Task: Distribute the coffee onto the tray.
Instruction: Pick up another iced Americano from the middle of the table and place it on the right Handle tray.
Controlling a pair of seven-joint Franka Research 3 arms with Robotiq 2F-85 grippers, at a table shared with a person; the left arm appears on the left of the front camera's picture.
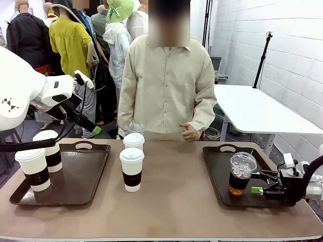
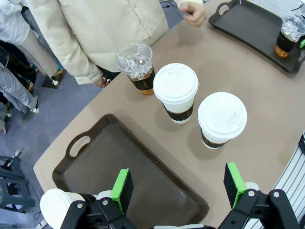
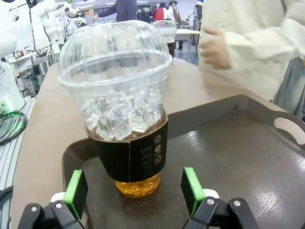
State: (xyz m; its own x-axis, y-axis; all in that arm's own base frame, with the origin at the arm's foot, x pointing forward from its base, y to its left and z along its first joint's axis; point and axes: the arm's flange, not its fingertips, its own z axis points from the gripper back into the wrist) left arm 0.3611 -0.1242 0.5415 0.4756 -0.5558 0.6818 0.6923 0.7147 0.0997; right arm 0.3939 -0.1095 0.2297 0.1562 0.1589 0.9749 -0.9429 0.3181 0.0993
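Observation:
Two white paper cups (image 1: 132, 169) (image 1: 133, 141) with dark bands stand mid-table, a clear iced cup (image 1: 136, 127) behind them. Two more white cups (image 1: 33, 169) (image 1: 49, 150) stand on the left tray (image 1: 81, 176). The other iced cup (image 1: 241, 174) stands on the right tray (image 1: 222, 181). My right gripper (image 1: 260, 184) is open just right of it; in the right wrist view its green pads (image 3: 76, 191) flank the cup's (image 3: 128, 109) base with gaps. My left gripper (image 1: 90, 126) hangs open, high above the left tray (image 2: 143, 167), the middle cups (image 2: 175, 90) (image 2: 221, 117) beyond it.
A person in a beige shirt stands at the far edge, one hand (image 1: 189, 132) curled over the table between the trays. Tabletop lies between the two trays. A white side table (image 1: 252, 108) stands at the back right.

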